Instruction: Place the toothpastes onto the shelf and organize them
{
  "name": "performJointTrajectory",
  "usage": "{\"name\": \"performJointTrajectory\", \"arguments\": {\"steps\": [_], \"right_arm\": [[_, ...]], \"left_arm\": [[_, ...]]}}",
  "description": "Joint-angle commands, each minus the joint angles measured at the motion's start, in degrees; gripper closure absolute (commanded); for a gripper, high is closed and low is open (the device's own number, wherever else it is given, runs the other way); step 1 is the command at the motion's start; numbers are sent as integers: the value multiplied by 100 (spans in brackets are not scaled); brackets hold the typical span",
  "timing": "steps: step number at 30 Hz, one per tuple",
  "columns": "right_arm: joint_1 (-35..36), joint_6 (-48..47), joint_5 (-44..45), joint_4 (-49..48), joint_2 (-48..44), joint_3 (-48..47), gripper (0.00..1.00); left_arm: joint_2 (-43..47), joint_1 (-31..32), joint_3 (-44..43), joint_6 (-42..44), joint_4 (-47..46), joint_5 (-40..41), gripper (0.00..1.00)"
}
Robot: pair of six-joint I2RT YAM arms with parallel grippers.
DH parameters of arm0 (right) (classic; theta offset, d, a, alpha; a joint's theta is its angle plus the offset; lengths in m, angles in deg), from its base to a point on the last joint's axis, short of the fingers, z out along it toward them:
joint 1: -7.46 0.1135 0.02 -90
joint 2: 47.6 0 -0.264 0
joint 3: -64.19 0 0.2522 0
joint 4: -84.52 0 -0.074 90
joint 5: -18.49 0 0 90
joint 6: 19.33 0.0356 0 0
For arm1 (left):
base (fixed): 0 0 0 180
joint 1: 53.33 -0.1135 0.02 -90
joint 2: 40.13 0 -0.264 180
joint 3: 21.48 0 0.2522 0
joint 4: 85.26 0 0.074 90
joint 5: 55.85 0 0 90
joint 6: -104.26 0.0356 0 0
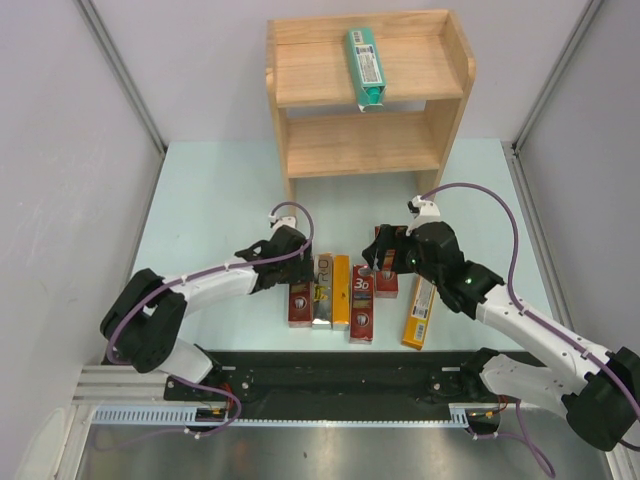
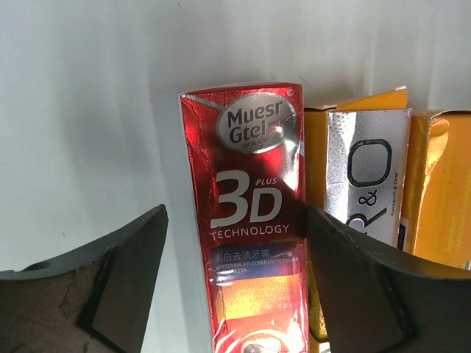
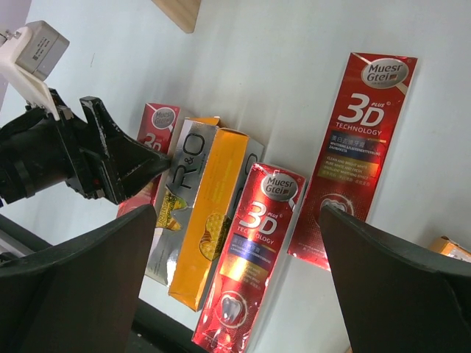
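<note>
The pale table (image 1: 200, 200) carries the wooden shelf (image 1: 300, 75) at the middle of its far edge. A teal carton (image 1: 365, 65) lies flat on the top tier, long axis back to front and slightly skewed, its front end poking past the tier's front lip.

The other toothpastes lie flat close to the near edge, around its middle, long axes running near to far.

The left gripper (image 2: 235, 243) has its jaws spread astride the leftmost red carton (image 2: 250, 220). One finger stands clear of the carton's outer side. The other sits at the seam with the silver carton (image 2: 364, 184), and I cannot tell whether it touches. The orange carton (image 2: 441, 191) is next along.

The right gripper (image 3: 237, 220), jaws wide apart, hangs over the far red carton.

Only the right wrist view shows the whole face of the far red carton (image 3: 360, 147), which the arm partly covers from above. Only the top view shows the whole yellow carton (image 1: 419, 315), lying apart toward the right edge.
</note>
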Motion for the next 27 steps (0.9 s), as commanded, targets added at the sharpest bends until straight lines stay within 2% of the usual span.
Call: {"name": "performJointTrajectory", "arguments": {"steps": [1,11,14,19,23,27], "right_arm": [[37,-80,41,-122,-32,16,1],[72,-116,-73,-175,126,7,0],[107,-142,-64,-157,161,7,0],[177,-168,-64,-157,152,16,0],[221,-186,-64,-184,179,16,0],[257,-195,-82,-184,249,16,0]], "left_arm": [[-149,57,-200,63,43,186,20],[-957,241,-841,134,500,590,22],[-1151,364,-1026,151,693,818,35],[-1107,444,-1079,143,799,889,45],[-801,444,-1035,186,826,942,47],[-808,435,-1123,222,1089,1213,44]]}}
